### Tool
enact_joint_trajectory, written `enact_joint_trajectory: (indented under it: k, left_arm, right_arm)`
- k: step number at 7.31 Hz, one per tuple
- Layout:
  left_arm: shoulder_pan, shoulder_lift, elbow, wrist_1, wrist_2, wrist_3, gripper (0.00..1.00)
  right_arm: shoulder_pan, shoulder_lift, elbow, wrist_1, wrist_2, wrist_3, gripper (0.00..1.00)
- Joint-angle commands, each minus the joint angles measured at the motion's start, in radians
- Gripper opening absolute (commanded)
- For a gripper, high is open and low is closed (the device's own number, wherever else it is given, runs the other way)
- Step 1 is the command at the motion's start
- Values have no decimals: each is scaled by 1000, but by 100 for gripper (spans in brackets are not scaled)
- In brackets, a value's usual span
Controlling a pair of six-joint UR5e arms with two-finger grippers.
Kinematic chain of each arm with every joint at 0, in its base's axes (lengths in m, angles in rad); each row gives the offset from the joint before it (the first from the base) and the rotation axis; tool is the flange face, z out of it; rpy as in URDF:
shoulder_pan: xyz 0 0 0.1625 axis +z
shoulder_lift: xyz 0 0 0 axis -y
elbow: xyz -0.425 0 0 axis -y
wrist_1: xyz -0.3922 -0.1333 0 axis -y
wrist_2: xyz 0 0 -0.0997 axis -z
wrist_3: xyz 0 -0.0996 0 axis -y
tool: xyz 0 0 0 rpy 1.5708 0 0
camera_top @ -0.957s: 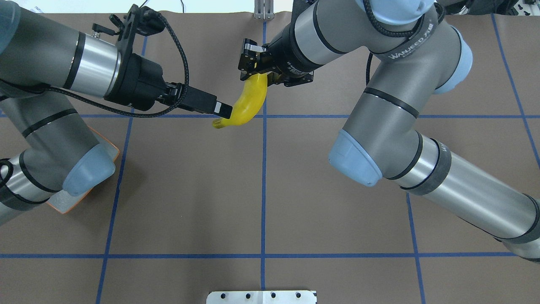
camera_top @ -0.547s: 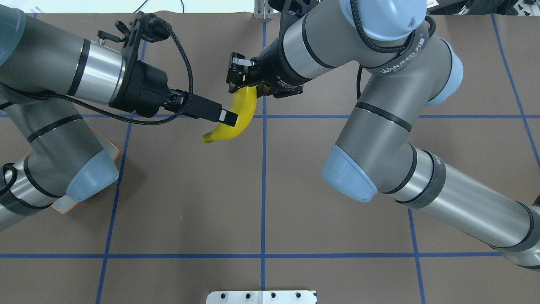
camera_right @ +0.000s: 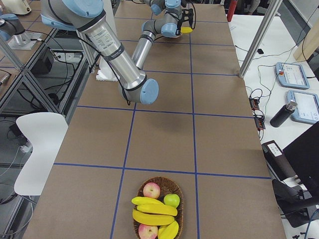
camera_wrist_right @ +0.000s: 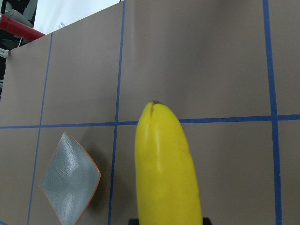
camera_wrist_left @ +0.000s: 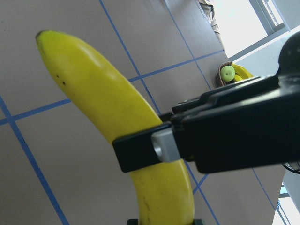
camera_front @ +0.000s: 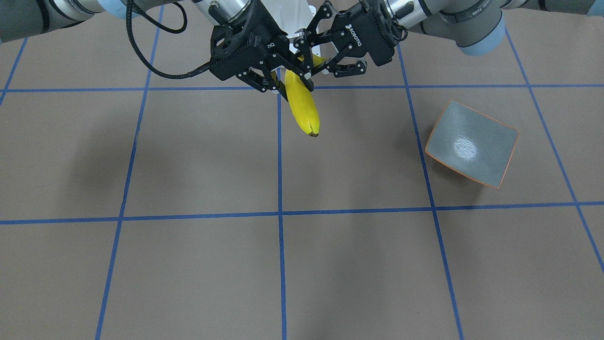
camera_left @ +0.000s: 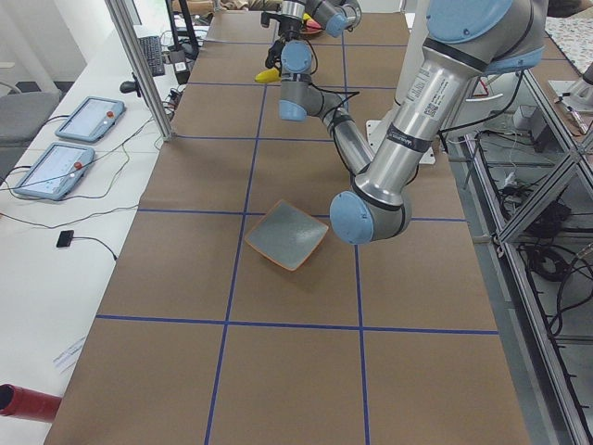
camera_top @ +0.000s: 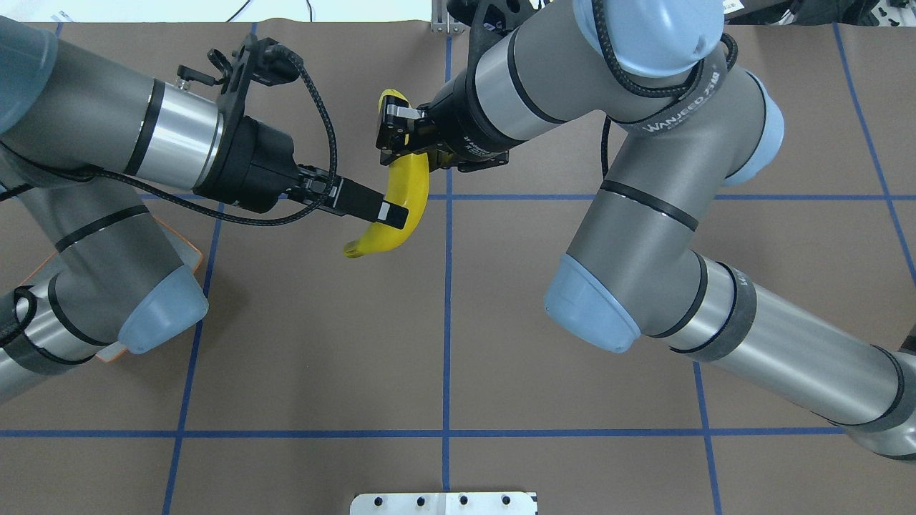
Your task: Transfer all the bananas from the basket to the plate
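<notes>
One yellow banana (camera_top: pixel 411 186) hangs in the air over the table's far middle. My right gripper (camera_top: pixel 404 143) is shut on its middle, and the dark blunt tip sticks out past it in the front view (camera_front: pixel 311 133). My left gripper (camera_top: pixel 392 214) reaches in from the left, jaws spread on either side of the banana near its stem end. The grey-blue plate (camera_front: pixel 472 146) with the orange rim lies bare, mostly hidden under my left arm in the overhead view. Four more bananas (camera_right: pixel 149 209) lie in the wicker basket (camera_right: pixel 181 206).
The basket also holds two red apples (camera_right: pixel 151 189) and a green apple (camera_right: pixel 172 200), at the table's end on my right. Blue tape lines cross the brown table. A white bracket (camera_top: pixel 444 503) sits at the near edge.
The right gripper has carried the banana left and tilted it, so its far end now shows past the fingers. The left gripper has advanced from the banana's edge to straddle it.
</notes>
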Motion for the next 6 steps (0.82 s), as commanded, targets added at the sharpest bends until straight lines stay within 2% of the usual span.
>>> enact_joint_trajectory:
  k: [1, 3, 6]
  left_arm:
    - [7, -3, -4, -5, -3, 1, 68]
    - [7, -5, -3, -25, -3, -3, 81]
    - [34, -6, 0, -27, 2, 0, 78]
  right_arm:
    - [-1, 0, -1, 0, -1, -4, 0]
    - [-1, 0, -1, 0, -2, -4, 0]
    - [1, 1, 19, 0, -2, -4, 0]
